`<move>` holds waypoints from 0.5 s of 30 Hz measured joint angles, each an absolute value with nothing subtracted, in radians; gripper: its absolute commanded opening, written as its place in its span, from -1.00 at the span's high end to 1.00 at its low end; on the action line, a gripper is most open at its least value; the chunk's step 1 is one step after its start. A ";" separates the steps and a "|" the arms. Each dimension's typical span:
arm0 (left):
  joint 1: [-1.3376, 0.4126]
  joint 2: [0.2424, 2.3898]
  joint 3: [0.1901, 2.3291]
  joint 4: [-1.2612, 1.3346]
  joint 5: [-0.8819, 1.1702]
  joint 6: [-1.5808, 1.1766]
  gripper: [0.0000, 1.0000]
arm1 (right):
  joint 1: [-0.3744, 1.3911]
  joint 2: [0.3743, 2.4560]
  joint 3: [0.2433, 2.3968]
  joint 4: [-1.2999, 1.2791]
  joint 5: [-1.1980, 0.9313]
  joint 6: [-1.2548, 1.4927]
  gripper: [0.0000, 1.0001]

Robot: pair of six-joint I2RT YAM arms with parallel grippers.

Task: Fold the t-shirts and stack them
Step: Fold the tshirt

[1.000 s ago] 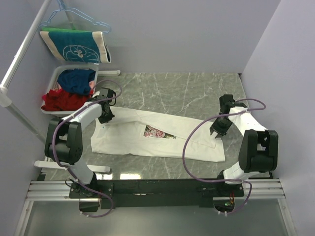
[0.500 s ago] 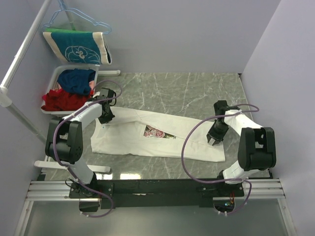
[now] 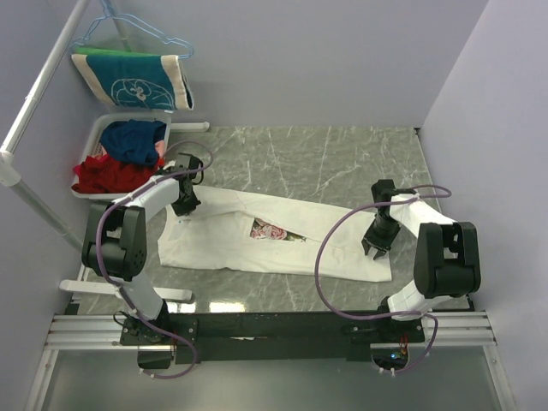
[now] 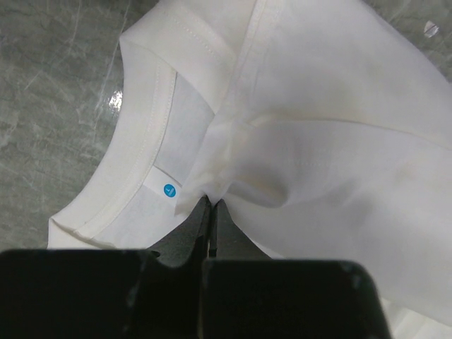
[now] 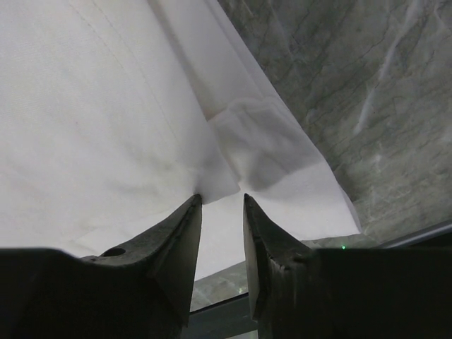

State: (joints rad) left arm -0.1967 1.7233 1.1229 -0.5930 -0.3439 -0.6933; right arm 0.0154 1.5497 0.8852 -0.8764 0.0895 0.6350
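A cream-white t-shirt [image 3: 223, 244] lies stretched across the marble table, folded lengthwise, with a strip of its flower print [image 3: 272, 230] showing at the middle. My left gripper [image 3: 183, 208] is at the shirt's left end, by the collar. In the left wrist view it [image 4: 212, 202] is shut on a pinch of the cloth next to the neck label [image 4: 169, 189]. My right gripper [image 3: 375, 248] is at the shirt's right end. In the right wrist view it [image 5: 221, 199] is open, its tips resting on the cloth [image 5: 106, 106] near the hem corner.
A white basket [image 3: 96, 137] with blue and red clothes stands at the back left. A teal and cream cloth [image 3: 128, 81] hangs on a hanger above it. A white rail [image 3: 34, 103] slants down the left side. Bare marble [image 3: 325, 163] lies behind the shirt.
My right gripper has moved nearer and down onto the shirt's right end. The left gripper has stayed shut on the collar area.
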 measured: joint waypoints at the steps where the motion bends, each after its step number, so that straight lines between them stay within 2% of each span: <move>1: -0.197 1.725 1.127 -0.593 -0.344 -0.693 0.98 | 0.015 1.550 0.885 -0.876 0.090 0.635 0.25; 10: -0.197 1.733 1.147 -0.596 -0.342 -0.693 0.98 | 0.015 1.595 0.886 -0.846 0.085 0.635 0.26; 14: -0.197 1.738 1.157 -0.600 -0.338 -0.693 0.98 | 0.015 1.606 0.894 -0.849 0.081 0.635 0.53; 15: -0.197 1.741 1.160 -0.601 -0.338 -0.693 0.98 | 0.015 1.609 0.897 -0.850 0.078 0.637 0.54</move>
